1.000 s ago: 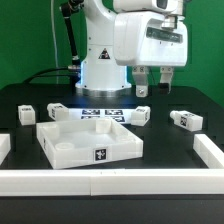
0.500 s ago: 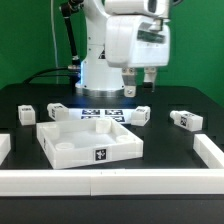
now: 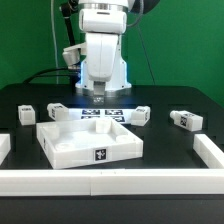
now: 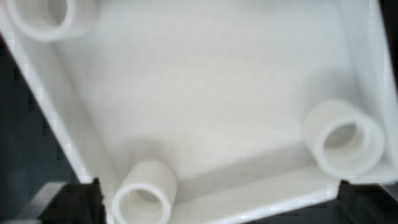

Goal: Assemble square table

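Note:
The square table's top point(image 3: 75, 138) is a white tray with a raised rim and a tag on its front wall, lying in the middle of the black table. My gripper point(image 3: 98, 94) hangs open above the top and holds nothing. The wrist view looks down into the top point(image 4: 196, 100), with round sockets point(image 4: 347, 145) in its corners, and my gripper point(image 4: 217, 203) shows only as dark tips at the picture's edge. White tagged legs lie around the top: two point(image 3: 25, 114) point(image 3: 55, 110) at the exterior view's left, one point(image 3: 140, 114) behind the top's right corner, one point(image 3: 183, 120) farther right.
The marker board point(image 3: 112, 112) lies flat behind the top, under the arm. Long white border rails run along the front point(image 3: 110, 181) and at both sides point(image 3: 208, 150) point(image 3: 4, 148). The robot's base point(image 3: 103, 65) stands at the back, with a cable at the left.
The arm has swung from the exterior view's right to the centre. The gripper has come down over the top and stayed open. No part has moved.

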`<state>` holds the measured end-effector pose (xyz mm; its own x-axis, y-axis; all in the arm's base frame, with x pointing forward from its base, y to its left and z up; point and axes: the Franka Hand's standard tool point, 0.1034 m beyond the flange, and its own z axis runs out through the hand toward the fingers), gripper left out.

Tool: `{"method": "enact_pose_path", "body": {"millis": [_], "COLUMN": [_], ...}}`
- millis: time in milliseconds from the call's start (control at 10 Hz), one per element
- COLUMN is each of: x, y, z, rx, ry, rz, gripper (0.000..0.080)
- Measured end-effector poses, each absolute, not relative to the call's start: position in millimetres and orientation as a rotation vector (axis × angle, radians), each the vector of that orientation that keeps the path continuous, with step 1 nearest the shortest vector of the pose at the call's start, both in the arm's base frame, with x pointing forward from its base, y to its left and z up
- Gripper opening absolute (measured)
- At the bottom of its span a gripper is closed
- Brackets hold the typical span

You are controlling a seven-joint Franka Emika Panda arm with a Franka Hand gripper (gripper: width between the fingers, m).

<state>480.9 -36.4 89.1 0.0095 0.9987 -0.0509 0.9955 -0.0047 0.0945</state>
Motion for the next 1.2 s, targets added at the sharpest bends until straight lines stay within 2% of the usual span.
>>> {"method": "enact_pose_path", "body": {"millis": [300, 500, 600, 1100, 1200], "x": [479.3, 462.9, 457.7, 457.5, 448.7], "y": [-40.4, -64.0, -71.9, -73.0, -80.1], "z": [87.4, 74.5, 68.1, 67.4, 57.6], "rx": [1.963, 1.728, 1.742, 1.755, 1.778], "ry": [2.315, 2.519, 2.526, 2.518, 2.527], "rz": [0.024, -0.035, -0.048, -0.048, -0.068], "gripper": [0.065, 0.065, 0.065, 0.065, 0.065]}}
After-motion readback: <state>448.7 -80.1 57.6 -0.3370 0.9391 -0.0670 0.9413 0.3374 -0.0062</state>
